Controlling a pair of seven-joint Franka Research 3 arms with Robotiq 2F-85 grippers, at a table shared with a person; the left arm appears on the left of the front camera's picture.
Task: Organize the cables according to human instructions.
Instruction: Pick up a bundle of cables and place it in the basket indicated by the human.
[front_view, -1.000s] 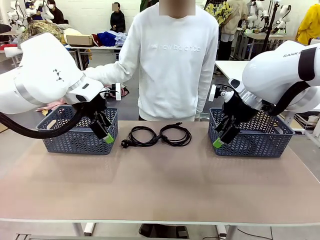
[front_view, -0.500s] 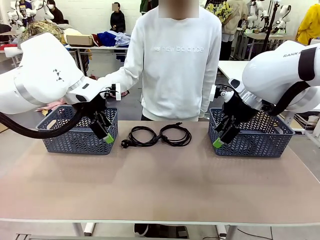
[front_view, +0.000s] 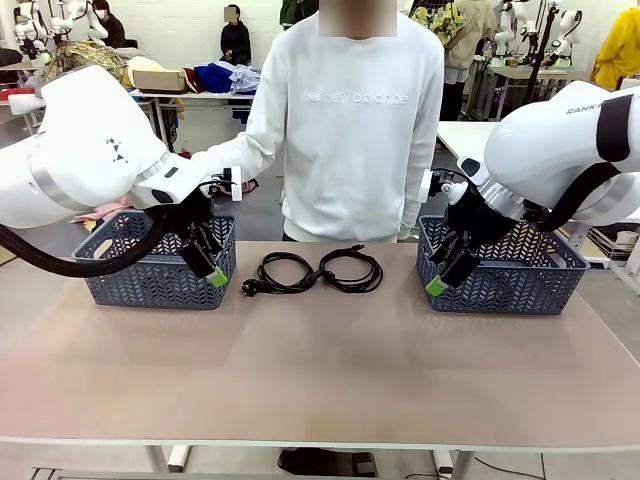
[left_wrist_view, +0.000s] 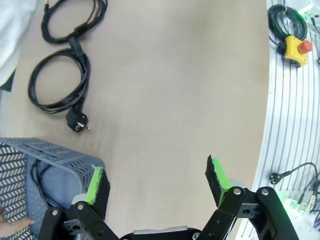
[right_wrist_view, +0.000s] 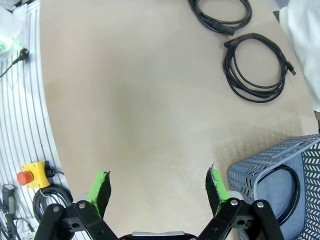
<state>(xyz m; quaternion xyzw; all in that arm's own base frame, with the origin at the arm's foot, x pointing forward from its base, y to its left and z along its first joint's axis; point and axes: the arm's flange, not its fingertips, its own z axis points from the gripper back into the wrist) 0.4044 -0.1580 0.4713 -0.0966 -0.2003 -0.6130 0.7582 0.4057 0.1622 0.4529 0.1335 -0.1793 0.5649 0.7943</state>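
The left gripper (front_view: 208, 268) hangs released, jaws spread, at the near corner of the left basket (front_view: 120, 285), with one coiled cable (left_wrist_view: 34, 172) inside just beside its fingers; I judge that it is waiting for the person's (front_view: 350, 130) instruction. Between it and the right gripper (front_view: 447, 272) a plug-ended coil (front_view: 283, 272) and a plain coil (front_view: 352, 270) lie side by side on the table (front_view: 320, 380), while that gripper, equally spread and empty, hovers at the right basket (front_view: 520, 290), which holds another cable (right_wrist_view: 297, 192). Compared with a second ago, the arms and coils are unmoved, and only the person has shifted slightly rightward.
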